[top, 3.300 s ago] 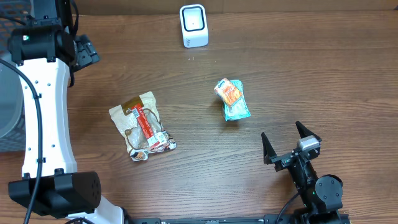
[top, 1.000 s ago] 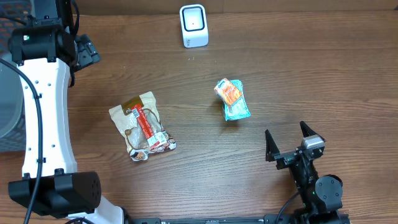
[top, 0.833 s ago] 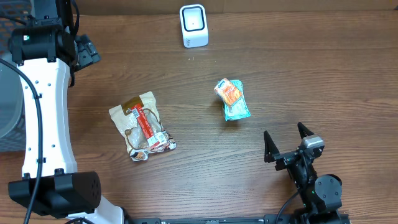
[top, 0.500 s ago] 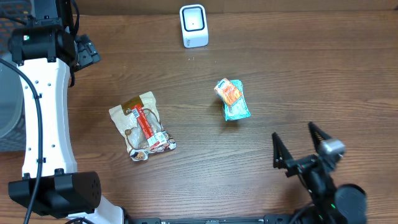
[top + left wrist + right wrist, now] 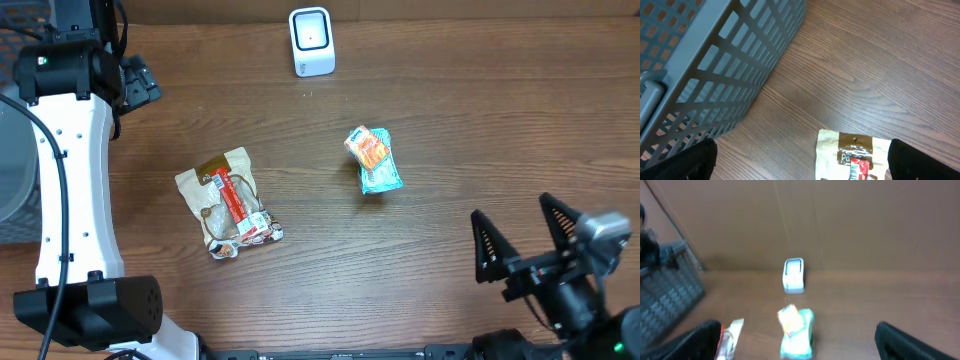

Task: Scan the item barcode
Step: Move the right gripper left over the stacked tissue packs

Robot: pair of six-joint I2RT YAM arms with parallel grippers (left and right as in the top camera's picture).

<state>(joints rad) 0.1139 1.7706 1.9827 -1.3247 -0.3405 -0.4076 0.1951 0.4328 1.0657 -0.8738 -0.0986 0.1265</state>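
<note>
Overhead view: the small teal-and-orange soft film packet (image 5: 373,160) lies flat near the centre of the brown wood-grain table (image 5: 520,110). It sits between the white boxy barcode scanner (image 5: 311,41) and the right gripper (image 5: 510,206), apart from both. The right gripper's jaws are spread wide and empty. The left gripper (image 5: 801,146) is likewise spread and empty. Expect a light, crinkly, slippery, easily crushed packet. Pinch gently across its narrow width. The barcode position cannot be seen.

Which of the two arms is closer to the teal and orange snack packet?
Right. The right arm's fingers are toward the bottom right of the packet; the left arm's fingers are far off, upper left.
</note>
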